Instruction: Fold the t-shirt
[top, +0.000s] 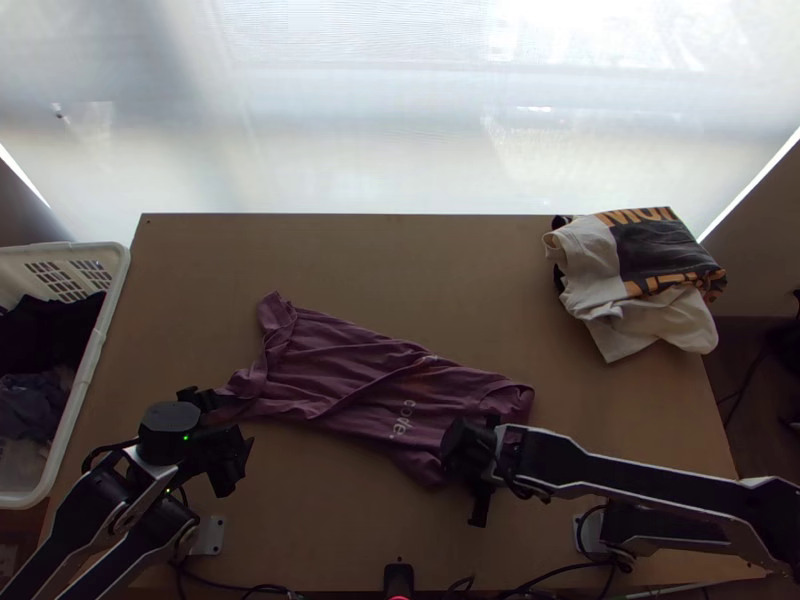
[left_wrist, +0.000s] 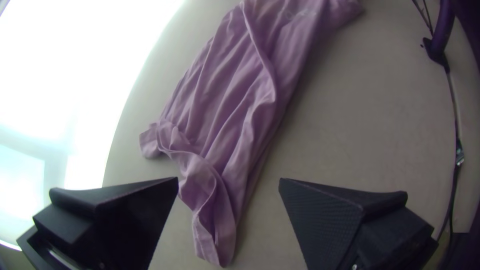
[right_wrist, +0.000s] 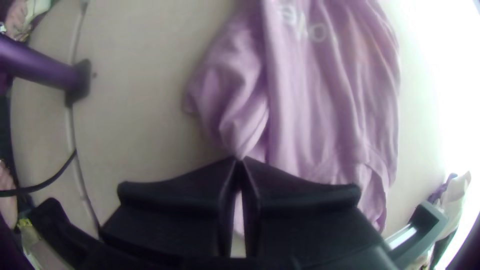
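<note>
Pinching a bit of cloth on the near side of the mauve t-shirt (top: 350, 375), my right gripper (top: 476, 468) has its flat black fingers closed right down to the tips, a bunched piece of fabric caught there. And over on the other side, my left gripper (top: 228, 423) is wide open, nothing in its grasp, with a narrow, rumpled end of the shirt lying just beyond the gap between its fingers!

The shirt itself stretches across the light wooden table (top: 330, 245) from one gripper to the other, creased lengthwise, one layer doubled over another, pale lettering showing just beside my right gripper. One rumpled corner pokes out beyond my left gripper, toward the table's far side.

Out to the left of my left gripper sits the white plastic basket (top: 100, 320) with dark clothes (top: 45, 335) inside; well beyond my right gripper, farther right, there's a loosely folded white-and-black garment pile (top: 640, 260) with orange print.
</note>
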